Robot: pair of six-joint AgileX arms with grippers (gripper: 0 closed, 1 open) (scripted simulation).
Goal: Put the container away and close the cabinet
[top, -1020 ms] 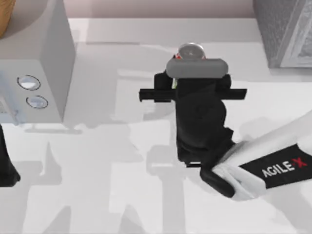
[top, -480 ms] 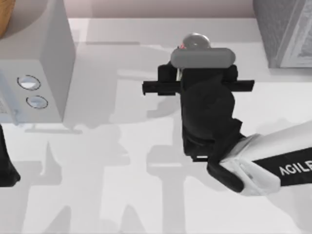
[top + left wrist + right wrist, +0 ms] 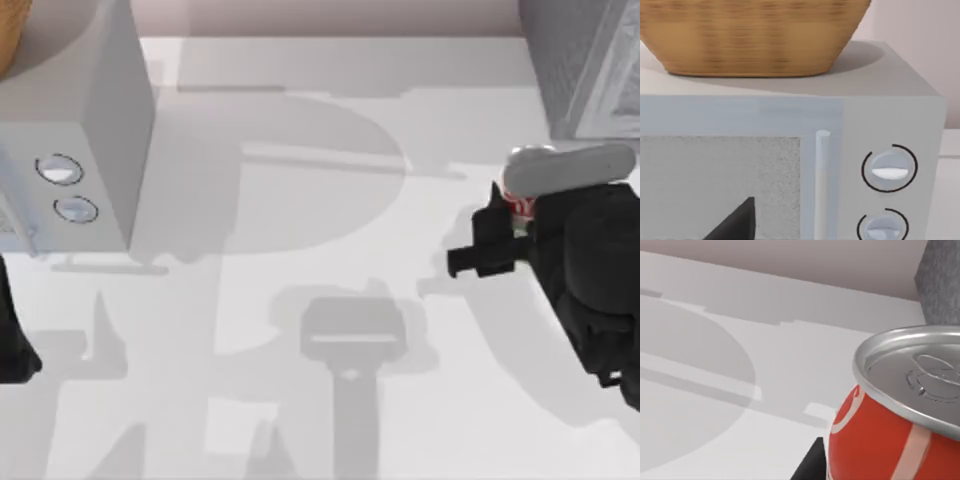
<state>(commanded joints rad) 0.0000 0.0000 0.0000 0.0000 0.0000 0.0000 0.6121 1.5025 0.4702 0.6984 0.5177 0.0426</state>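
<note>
The container (image 3: 521, 206) is a red can with a silver top, and my right gripper (image 3: 517, 190) is shut on it at the table's right side. It hangs just in front of the cabinet (image 3: 585, 62), the dark grey speckled unit at the back right corner. From the right wrist camera the container (image 3: 900, 415) sits close up and upright, with a corner of the cabinet (image 3: 941, 284) behind it. My left arm (image 3: 12, 340) stays parked at the left edge.
A light grey box with two round dials (image 3: 72, 130) stands at the back left; the left wrist view faces its front (image 3: 890, 170). A woven basket (image 3: 750, 35) rests on top of it. White tabletop (image 3: 330, 250) lies between the two units.
My right gripper has carried the container from the back middle of the table to the right, close to the cabinet. The left arm has not moved.
</note>
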